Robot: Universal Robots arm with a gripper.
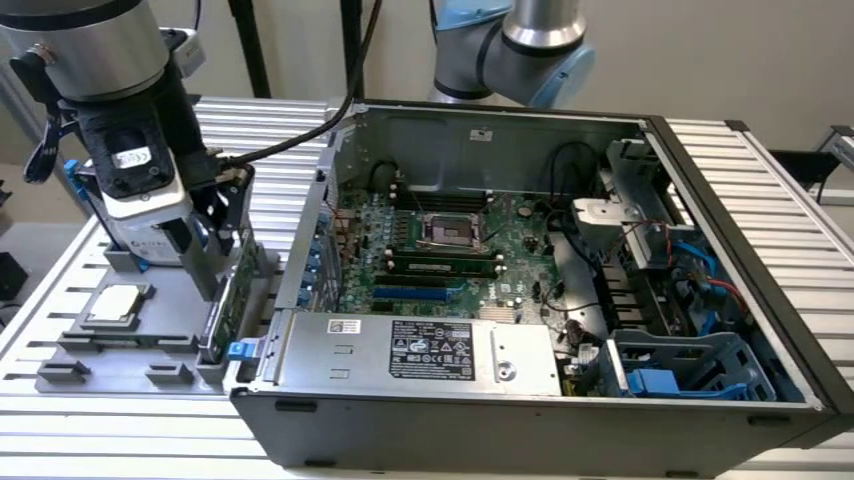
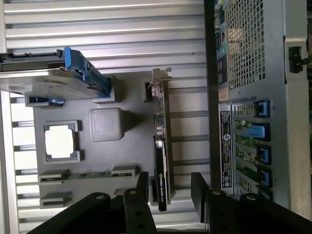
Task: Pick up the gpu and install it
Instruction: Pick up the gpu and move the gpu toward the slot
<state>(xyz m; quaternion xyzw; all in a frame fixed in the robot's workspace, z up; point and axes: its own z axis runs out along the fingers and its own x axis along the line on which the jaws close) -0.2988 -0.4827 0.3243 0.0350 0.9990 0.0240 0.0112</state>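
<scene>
Currently the gripper [image 2: 170, 181] is seen released, fingers spread either side of the gpu [image 2: 163, 146], with no contact made out. The gpu is stood on edge in a grey holder [image 1: 127, 345] just beside the computer case [image 1: 534, 420], on the exterior view's left of it. It is judged light, stiff and fragile, best pinched across its flat faces, edge connector avoided.

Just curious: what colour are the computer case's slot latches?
The slot latches are blue, clearest in the wrist view.
</scene>
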